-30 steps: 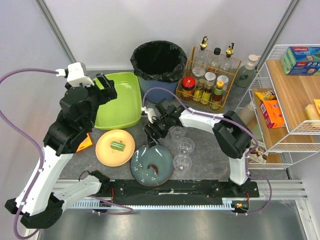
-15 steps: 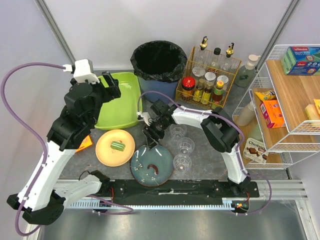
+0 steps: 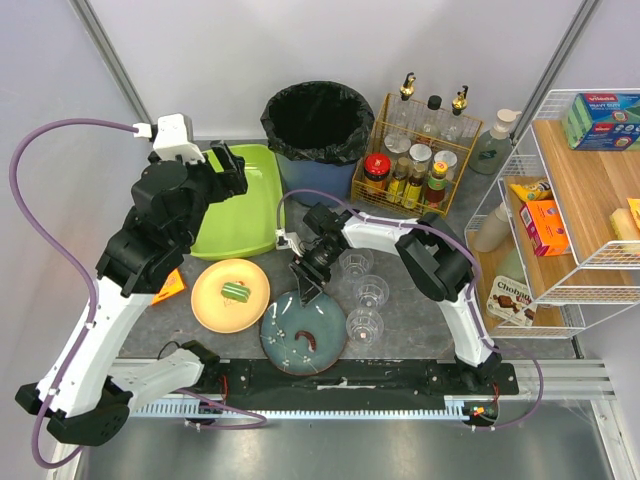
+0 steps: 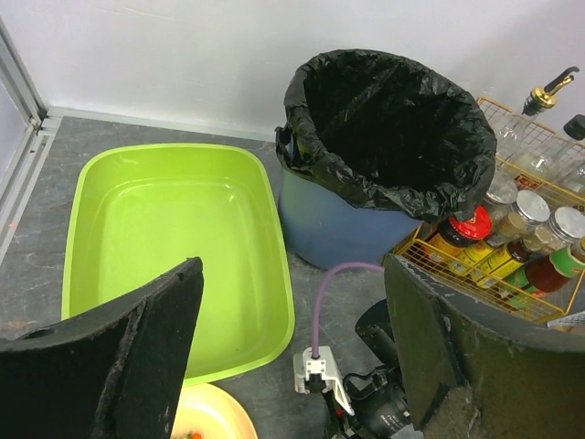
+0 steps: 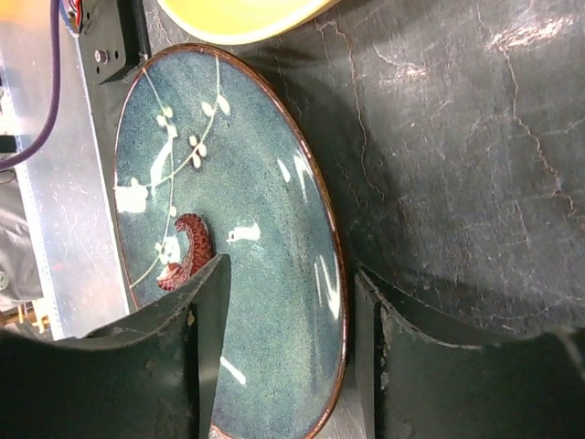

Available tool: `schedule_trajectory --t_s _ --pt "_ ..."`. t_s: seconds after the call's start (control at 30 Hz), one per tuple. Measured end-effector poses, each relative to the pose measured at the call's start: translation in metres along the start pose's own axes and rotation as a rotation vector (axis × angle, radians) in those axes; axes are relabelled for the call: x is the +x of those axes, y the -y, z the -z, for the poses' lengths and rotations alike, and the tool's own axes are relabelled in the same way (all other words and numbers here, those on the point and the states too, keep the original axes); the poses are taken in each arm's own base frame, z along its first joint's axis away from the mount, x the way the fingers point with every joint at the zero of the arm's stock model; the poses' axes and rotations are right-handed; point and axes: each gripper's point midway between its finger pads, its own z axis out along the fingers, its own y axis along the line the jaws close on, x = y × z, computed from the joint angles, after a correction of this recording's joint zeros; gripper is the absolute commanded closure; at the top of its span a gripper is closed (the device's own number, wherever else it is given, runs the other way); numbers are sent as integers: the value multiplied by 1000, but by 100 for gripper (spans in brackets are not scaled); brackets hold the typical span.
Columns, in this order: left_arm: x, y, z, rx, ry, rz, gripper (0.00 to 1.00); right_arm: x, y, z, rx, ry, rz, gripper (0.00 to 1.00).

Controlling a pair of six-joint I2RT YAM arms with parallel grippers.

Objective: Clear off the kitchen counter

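Right jaws have dropped to the teal plate (image 5: 256, 229) and narrowed from wide to half spread. They now straddle its rim, one side over the glaze beside a brown food scrap (image 5: 187, 251), the other over the grey tabletop (image 5: 457, 183) outside it. Nothing is pinched yet. Left jaws, spread wide and empty, remain high above the green tub (image 4: 174, 238). A plate lift looks imminent, though the tabletop beneath them is far from cleared.

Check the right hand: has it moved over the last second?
Yes. The right hand came down toward the near edge, onto the far rim of the blue plate, which stayed put; its fingers now straddle that rim.
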Motion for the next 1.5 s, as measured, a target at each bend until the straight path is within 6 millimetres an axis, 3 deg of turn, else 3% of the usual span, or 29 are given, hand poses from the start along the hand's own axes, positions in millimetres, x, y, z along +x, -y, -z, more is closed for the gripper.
schedule_trajectory --t_s 0.1,0.23,0.3,0.57,0.93,1.5 --pt "0 0 0 2 -1 0 14 1 1 -1 -6 0 -4 54" --pt "0 1 0 4 -1 0 14 4 8 -3 15 -12 -11 90" --pt "0 1 0 6 -2 0 14 7 9 -5 14 -21 -42 100" --pt "0 1 1 8 0 1 14 12 2 -6 -13 -34 -123 100" --pt "1 7 1 40 -9 2 14 4 -9 -4 -52 -25 -103 100" --pt "2 10 1 56 -15 1 15 -50 -30 13 -34 98 -22 100"
